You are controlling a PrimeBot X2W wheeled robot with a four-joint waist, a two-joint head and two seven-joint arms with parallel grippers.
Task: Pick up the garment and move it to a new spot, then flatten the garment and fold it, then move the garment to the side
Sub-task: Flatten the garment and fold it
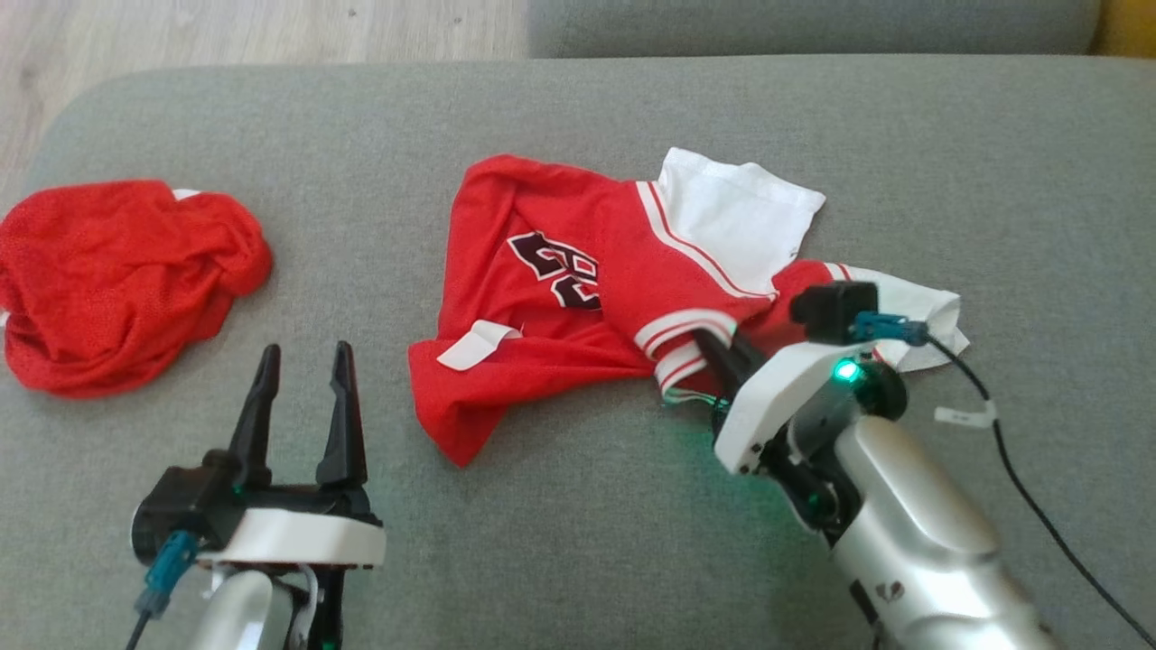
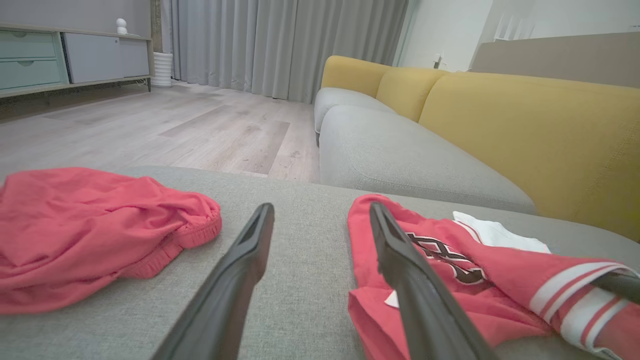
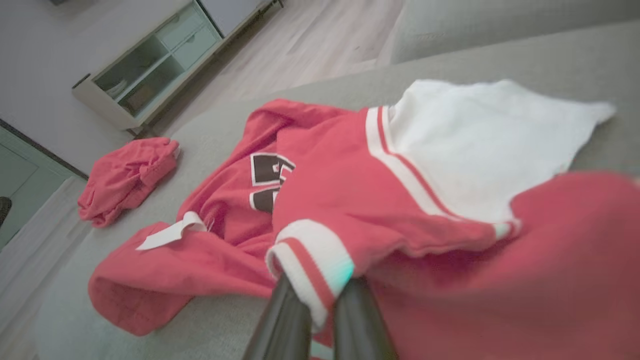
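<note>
"Since that grey cushion (image 1: 578,117) is carrying everything, where on it is the jersey (image 1: 623,271)?"

"About the middle, a little toward the right edge. It's red with white patches, crumpled, with one part flopped over the number. A second red bundle, shorts (image 1: 117,280) I think, lies by the left edge, well apart from it."

"And the arms?"

"The right gripper (image 1: 713,348) has its two fingers pinched together on the jersey's striped cuff (image 3: 310,260), on the near side of the heap. The left gripper (image 1: 302,361) hangs over bare cushion between the two red things, fingers spread wide, holding nothing."

"So how far along is it?"

"Barely begun, I'd say. The grip is made, but most of the jersey lies on the cushion, and I can't tell that any of it is lifted. Carrying it to a new spot, flattening it, folding it and shifting it aside all look left to do."
</note>
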